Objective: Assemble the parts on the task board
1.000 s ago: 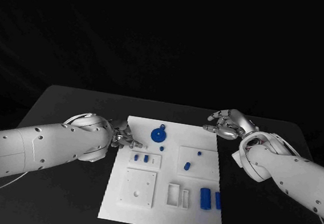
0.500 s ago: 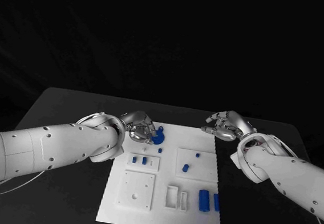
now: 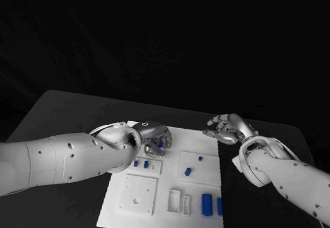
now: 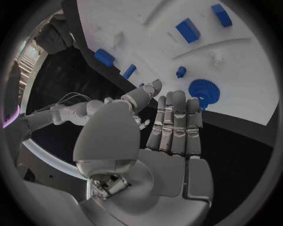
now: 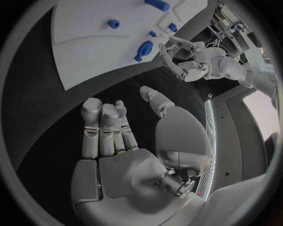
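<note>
the left hand (image 3: 153, 135) is now hanging over the far left part of the task board (image 3: 198, 225), further in than half a second ago, just above the blue gear (image 4: 204, 92). its fingers (image 4: 174, 120) are curling downward, grasping nothing. the right hand (image 3: 226, 129) is hovering off the board's far right corner, fingers loosely apart and empty. the near board edge is lying unobstructed.

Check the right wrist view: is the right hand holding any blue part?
No. The right hand is open over the black table, its palm bare, and the blue parts lie away on the task board.
</note>
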